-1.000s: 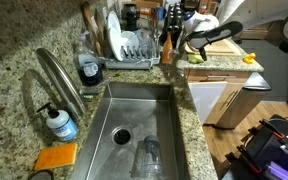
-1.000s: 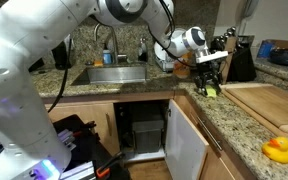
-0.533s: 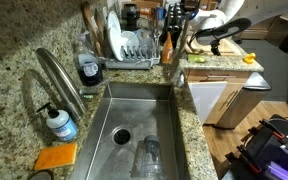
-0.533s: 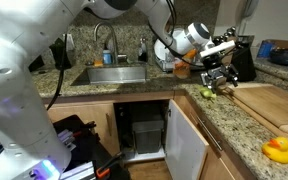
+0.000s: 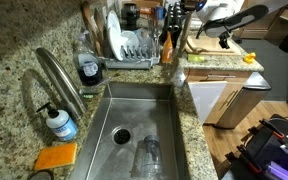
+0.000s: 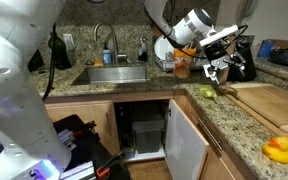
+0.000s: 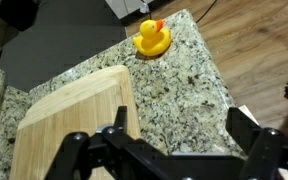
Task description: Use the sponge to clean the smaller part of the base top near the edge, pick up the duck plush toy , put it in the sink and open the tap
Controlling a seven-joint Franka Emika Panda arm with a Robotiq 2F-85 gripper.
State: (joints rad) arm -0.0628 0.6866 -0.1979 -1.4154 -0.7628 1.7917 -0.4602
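The yellow duck plush toy sits near the far corner of the granite base top (image 7: 179, 85); it also shows in both exterior views (image 6: 279, 150) (image 5: 250, 58). My gripper (image 7: 179, 130) is open and empty, and hangs above the counter strip beside the cutting board (image 7: 74, 110). In an exterior view the gripper (image 6: 221, 65) is raised above a small green sponge (image 6: 208, 92) lying on the counter. The steel sink (image 5: 159, 110) and gooseneck tap (image 5: 56, 80) are further along the counter, also in an exterior view (image 6: 109, 75).
A soap pump bottle (image 5: 59, 123) and an orange pad (image 5: 56, 157) sit beside the sink. A glass (image 5: 150, 155) lies in the basin by the drain (image 5: 121, 135). A dish rack (image 5: 129, 45) and a knife block (image 6: 240, 60) stand at the back. A cabinet door (image 6: 184, 145) is open below.
My gripper has lifted off the green sponge, which stays on the counter, and has risen and tilted towards the duck's end of the counter.
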